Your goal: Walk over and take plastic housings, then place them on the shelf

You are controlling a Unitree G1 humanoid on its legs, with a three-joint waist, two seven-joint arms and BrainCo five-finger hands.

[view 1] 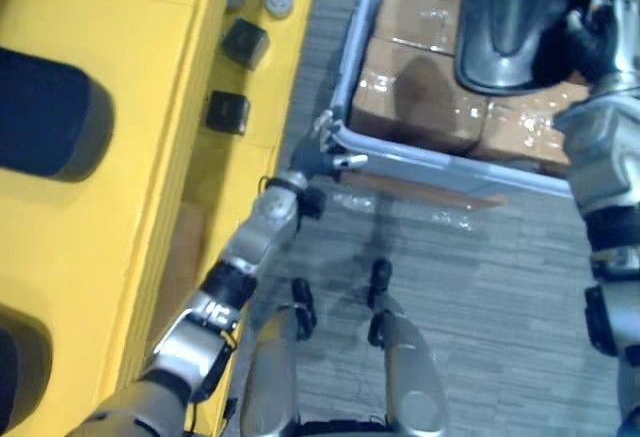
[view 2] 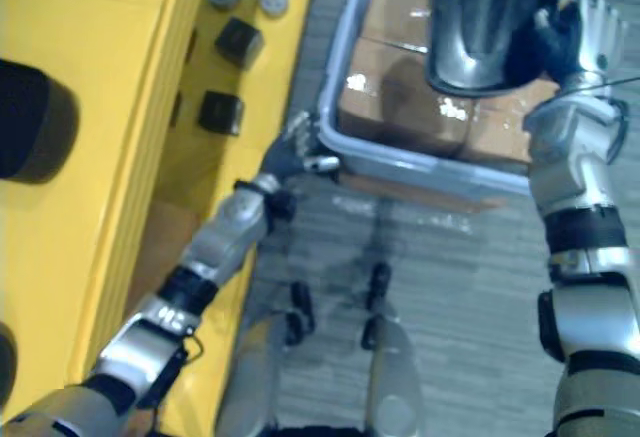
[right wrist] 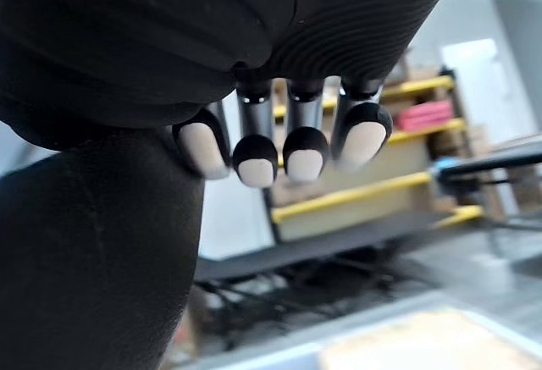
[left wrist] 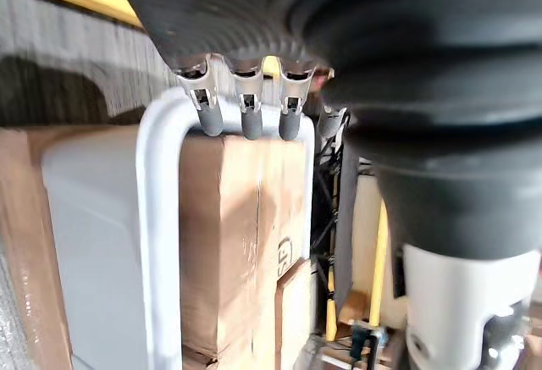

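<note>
Right eye view: plastic housing (view 2: 488,17) is being clutched by the curled right hand (view 2: 565,42) — ideally carried clear of the bin (view 2: 420,162).

Head stereo downward, 2 wrist close-ups

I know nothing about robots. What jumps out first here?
A big glossy dark housing looms at the right hand, above a grey bin of cardboard boxes. The left hand hovers near the bin's corner, beside a bright yellow shelf.
</note>
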